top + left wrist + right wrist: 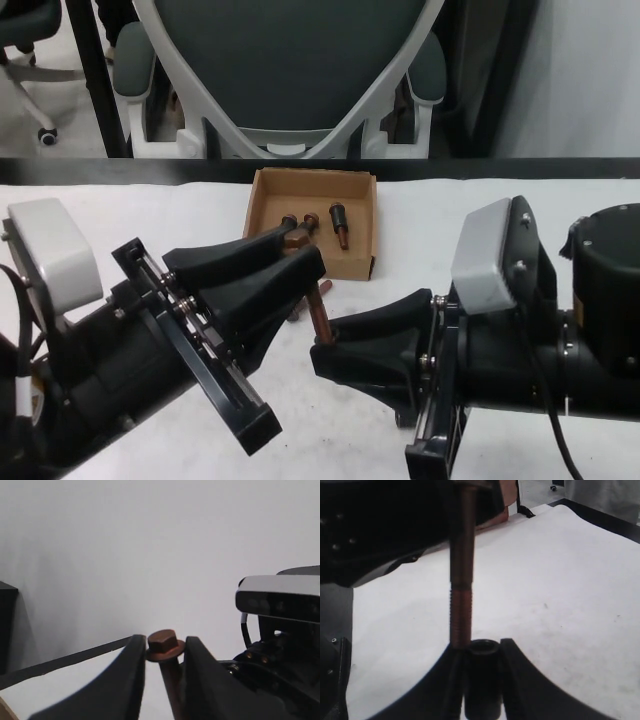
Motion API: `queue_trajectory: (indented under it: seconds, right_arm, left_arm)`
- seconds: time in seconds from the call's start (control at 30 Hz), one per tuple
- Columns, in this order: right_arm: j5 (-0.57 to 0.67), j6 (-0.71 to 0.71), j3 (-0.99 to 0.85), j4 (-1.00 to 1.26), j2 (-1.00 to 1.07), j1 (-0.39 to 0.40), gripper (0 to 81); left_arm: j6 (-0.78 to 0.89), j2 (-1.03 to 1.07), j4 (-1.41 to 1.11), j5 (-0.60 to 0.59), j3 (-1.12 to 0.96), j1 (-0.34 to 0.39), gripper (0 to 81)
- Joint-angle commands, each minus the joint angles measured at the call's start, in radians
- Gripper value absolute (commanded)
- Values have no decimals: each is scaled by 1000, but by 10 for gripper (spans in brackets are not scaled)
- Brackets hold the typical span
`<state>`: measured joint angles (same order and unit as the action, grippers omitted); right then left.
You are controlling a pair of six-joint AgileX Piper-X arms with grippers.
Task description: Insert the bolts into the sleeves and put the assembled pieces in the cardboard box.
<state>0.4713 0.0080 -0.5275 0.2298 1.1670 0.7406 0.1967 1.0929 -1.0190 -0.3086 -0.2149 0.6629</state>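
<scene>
We've got left gripper (165, 642) clamped under the head of the copper-coloured hex bolt (461, 570), right gripper (481, 649) clamped round the black cylindrical sleeve (482, 677); bolt tip at sleeve rim, just nearside of brown cardboard box (262, 205).

Left hand (165, 642) clamped, right hand (480, 652) clamped

No readable text, label, number or sign anywhere. Plain brown walls on the cardboard box (310, 188). Nothing legible on the head of the bolt (161, 641). No print to make out on the white camera housing (485, 252).
</scene>
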Motion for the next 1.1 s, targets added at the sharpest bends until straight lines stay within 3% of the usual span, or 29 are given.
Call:
queue_trajectory:
  seconds: [0.0, 1.07]
  right_arm:
    - [13, 1, -12, 3, -31, -1, 2]
    - [-3, 1, -12, 42, -33, -1, 2]
  left_arm:
    - [-48, 2, -26, -44, -5, -3, 8]
    - [122, 2, -33, -58, -5, -2, 8]
